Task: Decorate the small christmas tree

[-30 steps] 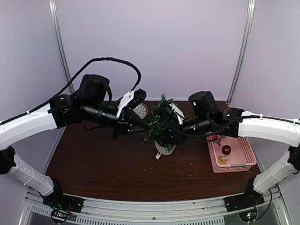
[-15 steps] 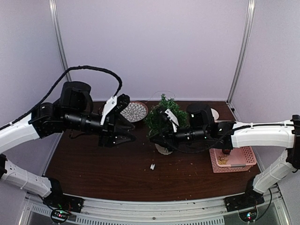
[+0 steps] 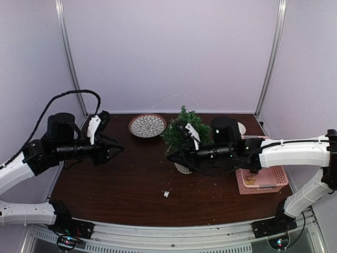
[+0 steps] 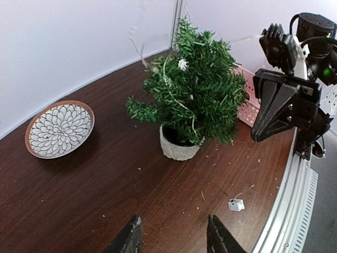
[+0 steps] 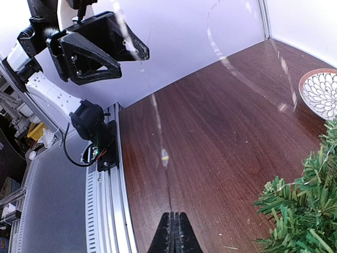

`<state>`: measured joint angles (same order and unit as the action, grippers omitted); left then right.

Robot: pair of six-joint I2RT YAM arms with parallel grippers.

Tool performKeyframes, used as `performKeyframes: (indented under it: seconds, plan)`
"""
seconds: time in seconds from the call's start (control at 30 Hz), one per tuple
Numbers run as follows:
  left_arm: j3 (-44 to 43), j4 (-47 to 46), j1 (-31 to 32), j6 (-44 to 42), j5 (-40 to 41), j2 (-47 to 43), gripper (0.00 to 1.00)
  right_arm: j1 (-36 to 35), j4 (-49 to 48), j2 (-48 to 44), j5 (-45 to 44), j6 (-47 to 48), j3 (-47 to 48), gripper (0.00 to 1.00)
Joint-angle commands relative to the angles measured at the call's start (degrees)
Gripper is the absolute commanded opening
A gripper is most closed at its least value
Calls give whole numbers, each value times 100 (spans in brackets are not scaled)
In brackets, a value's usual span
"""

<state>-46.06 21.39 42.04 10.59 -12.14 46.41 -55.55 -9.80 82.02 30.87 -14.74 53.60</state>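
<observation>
A small christmas tree (image 3: 180,132) stands upright in its white pot (image 4: 178,150) on a dark wooden table (image 3: 116,184), just right of centre. It looks light and easy to tip. The tinsel needles are soft and seem to shed, since green bits litter the wood, so the rigid pot is the safe place to steady it. The bendy branch tips suit hanging things.

The left gripper (image 4: 174,221) hovers well off at the tree's 9 o'clock – fingers spread, holding nothing. The right gripper (image 5: 174,221) sits just beside the foliage, clenched, apparently pinching a thin clear light wire (image 5: 165,154) running out from its tips.

At the tree's 11 o'clock lies a patterned plate (image 3: 147,125), nothing on it. At 4 o'clock, a pink basket (image 3: 266,188) – a goldish trinket shows inside, the rest hidden by the arm. A small white tag (image 4: 236,204) lies at the pot's 7 o'clock.
</observation>
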Motion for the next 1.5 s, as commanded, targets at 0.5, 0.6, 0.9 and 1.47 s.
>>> performKeyframes:
  seconds: [0.5, 0.6, 0.9, 1.47]
  plan:
    - [-383, -3314, 764, 1095, -1398, 2050, 49, -68, -247, 298, 110, 59, 374, 5]
    - [-502, -3379, 867, 1112, -1334, 2200, 49, -97, -239, 360, 82, 77, 467, 5]
    - [-527, -3221, 919, 1136, -1200, 2190, 37, -223, -118, 380, 62, 143, 513, 5]
    - [-356, -1252, 215, 1273, 1002, 965, 66, -378, 2782, -2021, -1566, 517, 1048, 0]
